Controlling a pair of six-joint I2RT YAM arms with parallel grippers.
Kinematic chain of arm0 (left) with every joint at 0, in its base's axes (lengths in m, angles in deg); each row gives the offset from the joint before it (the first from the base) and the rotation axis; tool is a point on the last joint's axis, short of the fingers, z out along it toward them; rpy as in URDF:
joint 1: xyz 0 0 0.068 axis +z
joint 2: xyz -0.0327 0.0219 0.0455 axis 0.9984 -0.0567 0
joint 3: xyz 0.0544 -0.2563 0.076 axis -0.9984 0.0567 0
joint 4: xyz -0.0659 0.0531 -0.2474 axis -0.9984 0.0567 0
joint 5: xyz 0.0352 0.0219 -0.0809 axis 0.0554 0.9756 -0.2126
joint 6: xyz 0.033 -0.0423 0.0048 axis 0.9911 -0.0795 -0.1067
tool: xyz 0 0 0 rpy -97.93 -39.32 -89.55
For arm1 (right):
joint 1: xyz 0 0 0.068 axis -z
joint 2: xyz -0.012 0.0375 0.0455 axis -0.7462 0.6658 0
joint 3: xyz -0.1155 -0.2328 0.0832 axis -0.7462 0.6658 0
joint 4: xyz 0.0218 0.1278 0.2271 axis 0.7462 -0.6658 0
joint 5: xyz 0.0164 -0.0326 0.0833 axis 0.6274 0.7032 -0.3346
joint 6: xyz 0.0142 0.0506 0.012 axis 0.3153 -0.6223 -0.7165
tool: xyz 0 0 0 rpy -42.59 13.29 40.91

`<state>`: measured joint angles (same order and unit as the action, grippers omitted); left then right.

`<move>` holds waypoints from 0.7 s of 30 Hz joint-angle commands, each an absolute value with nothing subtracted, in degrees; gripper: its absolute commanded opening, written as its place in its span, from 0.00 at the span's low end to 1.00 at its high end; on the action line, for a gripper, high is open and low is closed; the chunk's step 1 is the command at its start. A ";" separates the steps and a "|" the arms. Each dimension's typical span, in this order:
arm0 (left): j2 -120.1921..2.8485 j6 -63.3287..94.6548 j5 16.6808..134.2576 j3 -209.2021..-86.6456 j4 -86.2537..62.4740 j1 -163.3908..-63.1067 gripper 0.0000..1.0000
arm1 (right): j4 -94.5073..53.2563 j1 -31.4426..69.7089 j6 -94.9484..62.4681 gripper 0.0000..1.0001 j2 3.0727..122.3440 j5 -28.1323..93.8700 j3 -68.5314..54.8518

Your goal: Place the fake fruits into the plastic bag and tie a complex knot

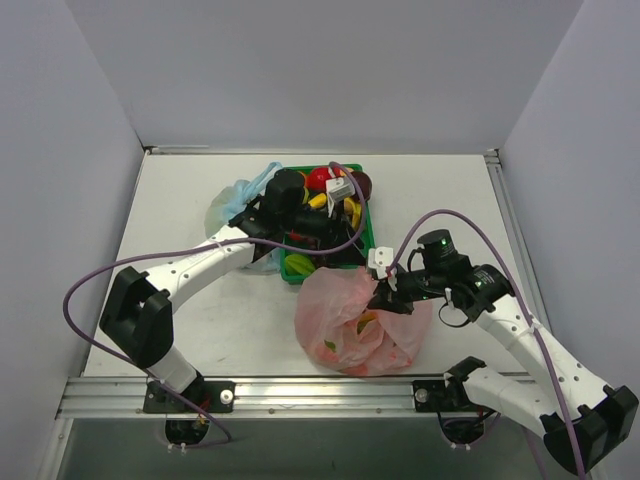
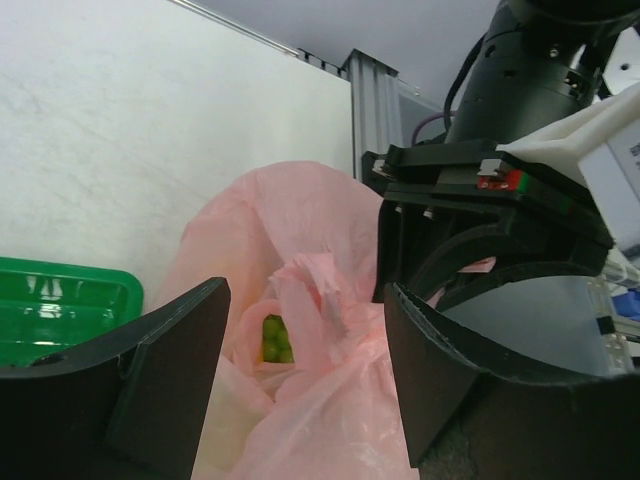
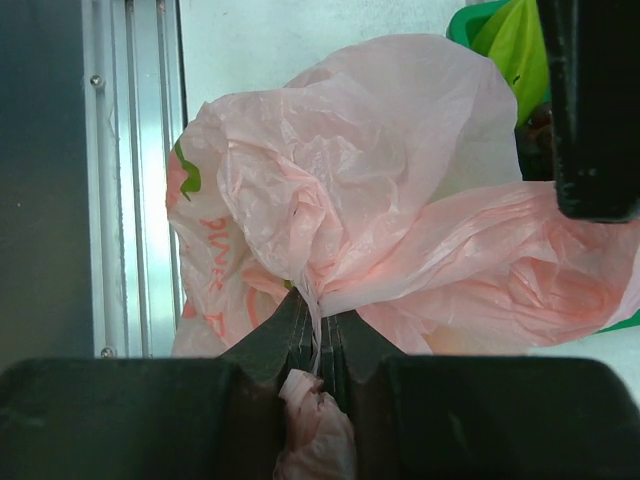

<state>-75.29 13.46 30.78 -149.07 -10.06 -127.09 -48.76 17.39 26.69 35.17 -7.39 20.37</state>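
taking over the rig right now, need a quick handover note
left gripper: open, empty, above the green tray, facing the bag.
right gripper: shut on a bunched fold of the pink plastic bag.
Done: green grapes are inside the bag, which lies just in front of the tray.
Left to do: a red apple, a yellow fruit and others are in the tray; no knot shows yet.

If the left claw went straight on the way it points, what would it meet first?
Probably the bag, dead ahead of the open left claw in its wrist view; depth is unclear.
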 commanded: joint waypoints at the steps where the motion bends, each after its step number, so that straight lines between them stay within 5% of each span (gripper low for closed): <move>1: -75.29 10.20 25.20 -151.87 -10.75 -127.00 0.72 | -50.44 16.88 29.60 0.00 34.36 -6.43 18.26; 6: -75.20 9.93 24.31 -149.94 -11.37 -127.35 0.58 | -50.79 16.80 30.65 0.00 34.27 -5.81 18.61; 11: -75.11 10.98 25.28 -150.37 -11.63 -127.88 0.56 | -50.79 16.80 30.83 0.00 34.36 -5.81 18.52; 21: -77.83 15.20 28.45 -151.87 -6.89 -129.55 0.67 | -51.49 16.09 31.62 0.00 34.36 -5.72 17.56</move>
<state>-76.56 12.54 27.50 -149.10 -8.86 -129.03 -50.27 16.75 30.30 35.14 -5.88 20.26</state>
